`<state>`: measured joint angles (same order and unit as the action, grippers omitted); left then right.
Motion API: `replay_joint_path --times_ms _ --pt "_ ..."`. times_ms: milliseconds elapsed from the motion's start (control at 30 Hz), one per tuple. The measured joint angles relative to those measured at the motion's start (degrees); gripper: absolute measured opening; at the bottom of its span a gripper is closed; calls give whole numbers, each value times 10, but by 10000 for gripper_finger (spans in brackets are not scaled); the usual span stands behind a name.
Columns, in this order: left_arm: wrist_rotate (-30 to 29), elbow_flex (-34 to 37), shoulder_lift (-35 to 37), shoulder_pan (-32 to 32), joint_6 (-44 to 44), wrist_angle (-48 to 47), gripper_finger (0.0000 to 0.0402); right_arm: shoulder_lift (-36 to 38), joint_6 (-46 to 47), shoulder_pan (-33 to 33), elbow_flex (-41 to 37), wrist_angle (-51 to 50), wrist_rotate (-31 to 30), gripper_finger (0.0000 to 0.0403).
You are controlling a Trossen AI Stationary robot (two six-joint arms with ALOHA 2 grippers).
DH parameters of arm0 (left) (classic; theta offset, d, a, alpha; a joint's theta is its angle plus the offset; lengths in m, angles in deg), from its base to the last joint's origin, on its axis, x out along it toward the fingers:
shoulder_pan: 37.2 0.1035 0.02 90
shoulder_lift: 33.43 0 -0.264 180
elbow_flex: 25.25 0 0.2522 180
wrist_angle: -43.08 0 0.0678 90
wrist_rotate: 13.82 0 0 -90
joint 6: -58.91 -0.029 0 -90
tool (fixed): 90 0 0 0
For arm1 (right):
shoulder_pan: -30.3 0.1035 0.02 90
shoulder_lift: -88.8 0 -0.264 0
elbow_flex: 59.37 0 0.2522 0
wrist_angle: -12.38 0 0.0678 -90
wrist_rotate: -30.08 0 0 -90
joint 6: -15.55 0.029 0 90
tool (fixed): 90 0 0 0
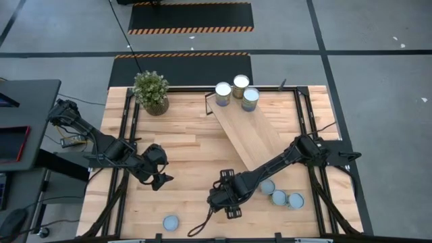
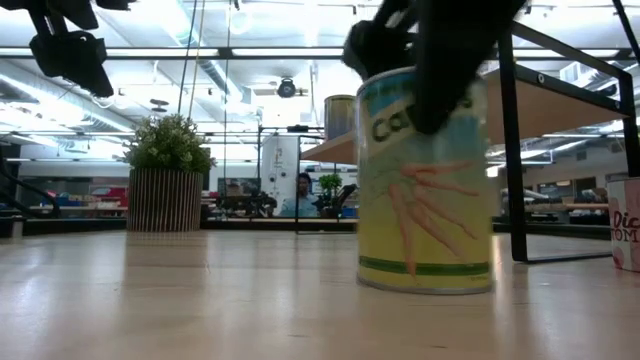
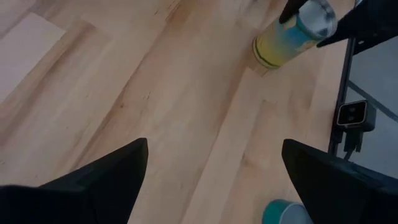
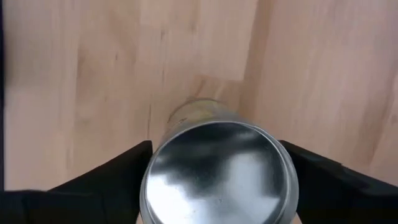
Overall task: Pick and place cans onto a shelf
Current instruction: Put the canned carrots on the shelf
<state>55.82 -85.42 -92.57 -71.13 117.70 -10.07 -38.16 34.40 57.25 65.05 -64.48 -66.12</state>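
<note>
My right gripper [image 1: 226,196] is closing on a can with a yellow and teal label [image 2: 425,180] that stands upright on the wooden tabletop, near the front middle. Its silvery top [image 4: 217,171] shows between my fingers. The light-wood shelf [image 1: 246,131] lies slantwise at the back right, with three cans [image 1: 241,82] on its far end. Three more cans [image 1: 279,196] stand on the table to the right of my right gripper, and one [image 1: 171,223] stands near the front edge. My left gripper [image 1: 158,177] is open and empty above the table's left half. My right gripper is closing on the can's upper wall just below the top rim [image 4: 149,177], one finger on each side. The fingers [image 2: 440,70] come from above, slanting down. The can stands upright with its base on the table [image 2: 425,285].
A potted plant [image 1: 150,91] stands at the back left. The shelf's black end bracket [image 2: 510,150] rises just behind the can between my right gripper's fingers. A red-labelled can [image 2: 625,225] stands at the right. A person sits in the room far beyond the table [image 2: 303,190].
</note>
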Motion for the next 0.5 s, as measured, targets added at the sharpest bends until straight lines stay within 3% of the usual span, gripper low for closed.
replay_joint_path --times_ms 100,267,500 --pt "-8 0 0 0 0 -2 375 -1 4 -14 0 11 14 314" --pt "-32 0 6 0 6 -1 375 2 35 -44 11 7 46 314" --pt "-55 0 16 0 5 -3 375 24 96 -116 125 -57 -6 330"
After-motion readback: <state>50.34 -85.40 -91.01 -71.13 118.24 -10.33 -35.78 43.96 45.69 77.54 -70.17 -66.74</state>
